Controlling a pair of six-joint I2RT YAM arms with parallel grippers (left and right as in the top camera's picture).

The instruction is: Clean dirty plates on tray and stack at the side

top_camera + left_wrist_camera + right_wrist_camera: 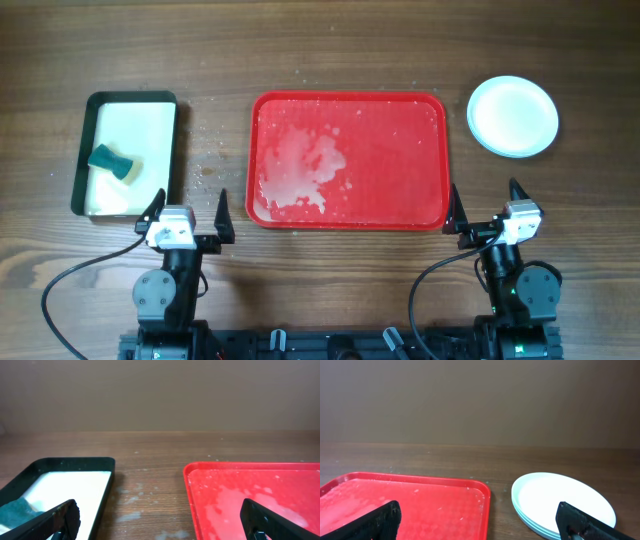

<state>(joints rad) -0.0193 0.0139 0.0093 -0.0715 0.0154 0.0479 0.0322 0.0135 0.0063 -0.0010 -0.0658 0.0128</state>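
At the near edge of the table, the left gripper [192, 193] stands with its jaws spread wide and nothing between them. It sits high over bare wood, in front of the gap between the pan [172, 130] and the tray [400, 150]. The right gripper [484, 186] is likewise fully parted and holds nothing. Its inner finger lies just off the near right corner of the tray, apart from the rim.

Beyond the grippers, the red tray lies flat at the centre of the table [330, 50], long side towards the arms. No plate rests on it. A patch of pale foamy residue [300, 170] covers its left half, and smaller specks are scattered across the remainder.

To the left of the tray, and apart from it, the black-rimmed pan holds a cream-white floor. A teal sponge [115, 162] lies in its near half. Wet specks [210, 150] mark the wood between pan and tray.

To the right of the tray, near its far right corner and not touching it, the plates [513, 116] sit stacked on the table. The top one is white and appears clean. The right wrist view shows further rims beneath it; their number cannot be told with certainty.
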